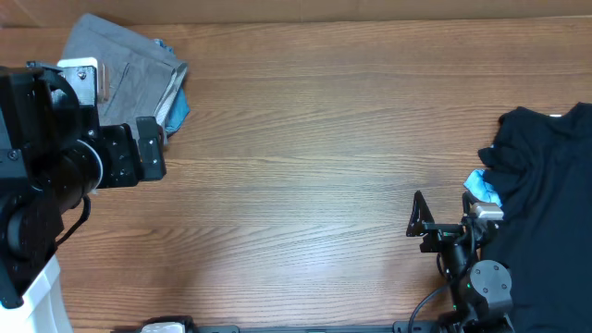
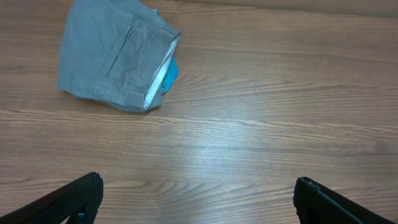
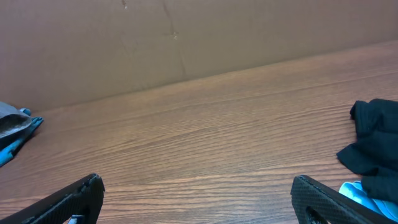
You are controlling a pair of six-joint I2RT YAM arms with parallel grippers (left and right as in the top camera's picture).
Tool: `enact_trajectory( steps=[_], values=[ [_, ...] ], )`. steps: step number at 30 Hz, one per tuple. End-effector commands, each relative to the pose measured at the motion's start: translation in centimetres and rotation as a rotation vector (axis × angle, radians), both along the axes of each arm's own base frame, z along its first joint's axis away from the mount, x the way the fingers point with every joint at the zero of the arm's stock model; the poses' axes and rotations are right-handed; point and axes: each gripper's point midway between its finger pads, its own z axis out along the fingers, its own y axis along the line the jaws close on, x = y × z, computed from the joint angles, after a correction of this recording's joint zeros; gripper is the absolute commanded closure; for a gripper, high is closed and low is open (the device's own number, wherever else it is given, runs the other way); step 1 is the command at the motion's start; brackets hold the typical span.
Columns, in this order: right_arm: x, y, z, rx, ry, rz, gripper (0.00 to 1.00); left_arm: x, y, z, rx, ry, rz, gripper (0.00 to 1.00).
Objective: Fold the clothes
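The grey shorts (image 1: pixel 129 69) lie folded in a compact bundle at the table's far left, with the pale lining showing along the right edge. In the left wrist view they lie at the upper left (image 2: pixel 112 56). A corner shows in the right wrist view (image 3: pixel 7 121). My left gripper (image 1: pixel 151 148) is open and empty, just in front of and right of the shorts, and its fingers are wide apart over bare wood (image 2: pixel 198 186). My right gripper (image 1: pixel 444 211) is open and empty at the front right (image 3: pixel 198 183), far from the shorts.
A small light-blue denim piece (image 1: pixel 176 109) pokes out from under the grey shorts (image 2: pixel 172 70). A black garment heap (image 1: pixel 546 185) fills the right side (image 3: pixel 373 149), with a light-blue scrap (image 1: pixel 483 188) at its left edge. A brown wall (image 3: pixel 186 37) backs the wooden table (image 1: pixel 314 139).
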Motion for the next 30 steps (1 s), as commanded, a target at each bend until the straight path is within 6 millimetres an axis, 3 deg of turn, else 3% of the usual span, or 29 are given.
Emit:
enact_trajectory(
  steps=[1,12,17,21,24,27,30],
  values=[
    [0.0,-0.2,0.0,0.005,-0.011,-0.014,0.00,0.2,0.0,0.0,-0.004,-0.001,0.013,0.00],
    [0.0,-0.2,0.0,0.005,-0.011,-0.014,0.00,0.2,-0.2,0.0,-0.003,-0.001,0.006,0.00],
    [0.0,-0.2,0.0,0.005,-0.011,-0.014,0.00,-0.3,2.2,1.7,0.102,-0.091,0.099,0.00],
    [0.0,-0.2,0.0,0.005,-0.011,-0.014,0.00,1.2,0.8,4.6,0.048,-0.308,0.040,0.00],
    [0.0,-0.2,0.0,0.005,-0.011,-0.014,0.00,2.3,-1.1,6.0,0.083,-0.485,-0.118,0.00],
    [0.0,-0.2,0.0,0.005,-0.011,-0.014,0.00,2.8,-2.7,5.7,0.143,-0.628,-0.260,0.00],
    [0.0,-0.2,0.0,0.005,-0.011,-0.014,0.00,2.7,-3.2,3.9,0.155,-0.718,-0.289,0.00]
  ],
)
